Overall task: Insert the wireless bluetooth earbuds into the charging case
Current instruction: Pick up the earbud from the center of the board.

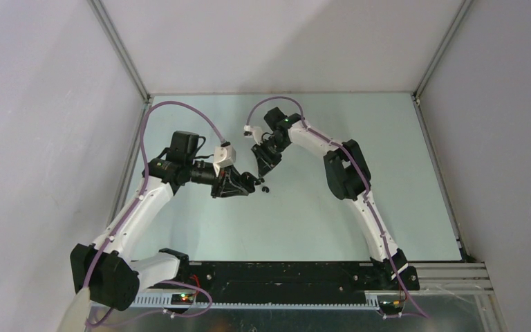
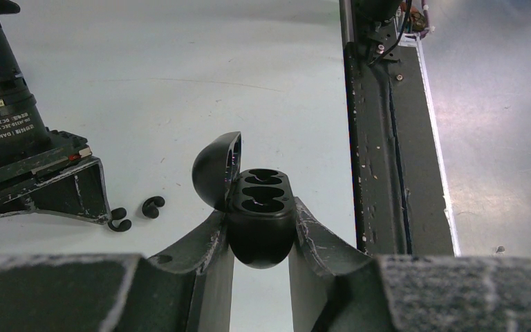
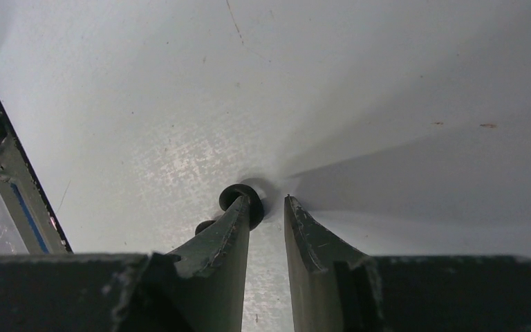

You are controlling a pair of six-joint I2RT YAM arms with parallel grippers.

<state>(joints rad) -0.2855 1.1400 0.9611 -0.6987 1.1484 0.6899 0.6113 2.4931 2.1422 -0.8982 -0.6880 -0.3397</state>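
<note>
My left gripper (image 1: 250, 184) is shut on the black charging case (image 2: 263, 225), held by its rounded base between both fingers (image 2: 197, 245). The case lid (image 2: 214, 169) stands open to the left and both wells look empty. Two glossy black earbuds (image 2: 152, 206) lie on the table left of the case; they also show in the top view (image 1: 263, 188). My right gripper (image 3: 268, 203) is down at the table, jaws a little apart. One black earbud (image 3: 234, 194) sits against the outer side of its left fingertip, not between the jaws. No purple earbuds are in view.
The black base rail (image 2: 377, 138) runs along the table's near edge, right of the case. The right gripper's body (image 2: 34, 180) stands close to the left of the earbuds. Grey enclosure walls (image 1: 48, 104) ring the pale green table (image 1: 359, 138).
</note>
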